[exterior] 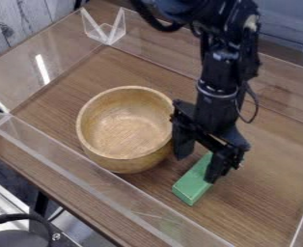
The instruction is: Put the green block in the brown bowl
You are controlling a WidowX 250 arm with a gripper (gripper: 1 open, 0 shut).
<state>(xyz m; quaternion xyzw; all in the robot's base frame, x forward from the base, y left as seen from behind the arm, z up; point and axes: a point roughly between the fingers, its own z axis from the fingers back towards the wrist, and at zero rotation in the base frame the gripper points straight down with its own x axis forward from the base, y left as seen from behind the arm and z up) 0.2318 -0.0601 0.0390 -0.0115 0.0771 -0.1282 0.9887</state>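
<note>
The green block [192,183] lies on the wooden table just right of the brown bowl [125,126]. Only the block's near end shows; its far end is hidden behind my gripper. My gripper [204,155] points down over that far half, open, with one black finger [182,141] by the bowl's right rim and the other [223,166] on the block's right side. Whether the fingers touch the block I cannot tell. The bowl is upright and empty.
Clear acrylic walls [64,169] fence the table [263,193] on the near and left sides. A small clear plastic stand [102,27] sits at the back left corner. The black arm [225,48] rises above the gripper.
</note>
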